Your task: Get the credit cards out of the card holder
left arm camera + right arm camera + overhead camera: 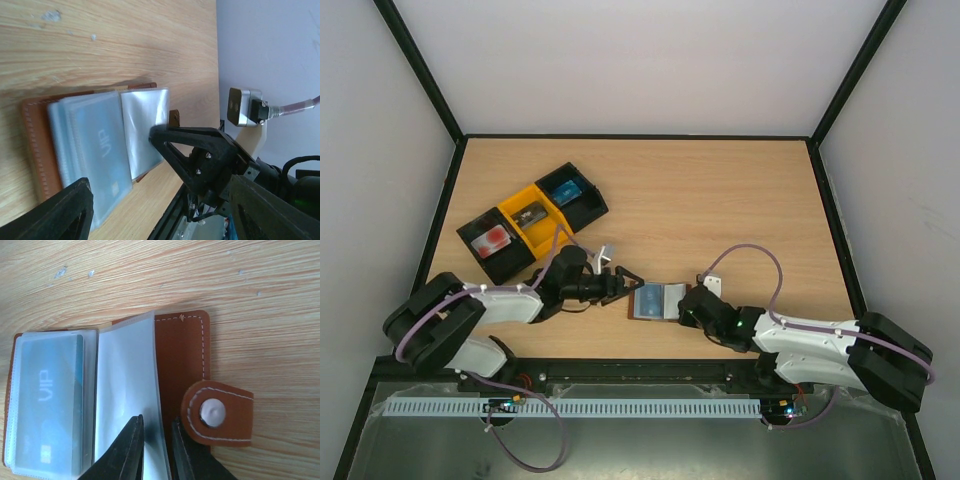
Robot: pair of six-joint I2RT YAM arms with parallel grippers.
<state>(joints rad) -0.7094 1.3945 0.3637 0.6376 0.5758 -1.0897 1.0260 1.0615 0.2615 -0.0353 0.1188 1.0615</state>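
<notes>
The brown card holder (655, 300) lies open on the table between my two grippers. A blue credit card (50, 395) marked VIP sits inside its clear sleeves, also seen in the left wrist view (95, 145). My right gripper (157, 420) is shut on the raised edge of an empty clear sleeve (125, 390), just left of the snap tab (217, 412). My left gripper (120, 160) is open, its fingers straddling the near end of the sleeves without touching them. Three more cards lie in the trays: pale with a red patch (495, 238), dark (530, 214), blue (564, 188).
A row of three open trays, black (472, 232), yellow (512, 207) and black (588, 203), stands at the left, behind my left arm. The table's black front rail (640, 372) runs close in front of the holder. The right wrist camera (245, 106) shows close by.
</notes>
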